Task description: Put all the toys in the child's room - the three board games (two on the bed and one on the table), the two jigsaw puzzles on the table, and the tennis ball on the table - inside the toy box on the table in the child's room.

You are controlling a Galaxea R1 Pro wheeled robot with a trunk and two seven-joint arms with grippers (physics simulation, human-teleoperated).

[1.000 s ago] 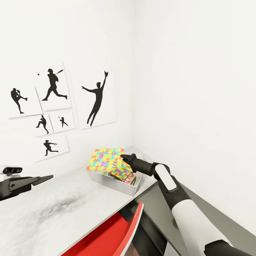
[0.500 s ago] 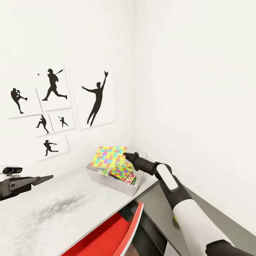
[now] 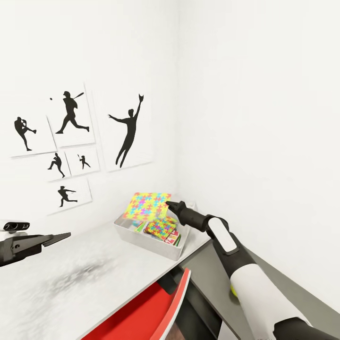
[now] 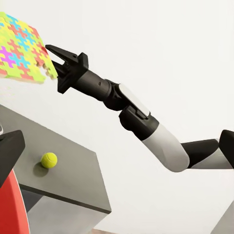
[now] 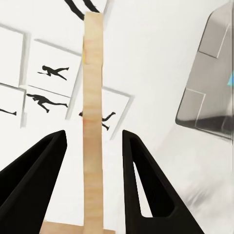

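Note:
A light grey toy box [image 3: 147,243] stands in the table's far corner. Inside lie a jigsaw puzzle [image 3: 160,227] and a board game [image 3: 174,238]. A second jigsaw puzzle [image 3: 149,206] [image 4: 20,48] stands steeply tilted over the box's back. It shows edge-on as a tan strip [image 5: 92,122] between my right gripper's fingers, with a gap on each side. My right gripper [image 3: 168,205] [image 4: 52,57] is open at that sheet's edge. The tennis ball [image 4: 48,160] [image 3: 233,291] rests on the dark grey desk section under my right arm. My left gripper [image 3: 57,237] hovers over the table [image 3: 71,278] at the left.
A red chair [image 3: 146,309] is tucked under the table's front edge. Black silhouette athlete pictures [image 3: 71,137] hang on the white wall behind. The two walls close off the corner just beyond the box.
The held-up puzzle sheet has tipped more upright and shifted right, toward the corner. My right gripper has drawn slightly right and back with it. The left arm has not moved.

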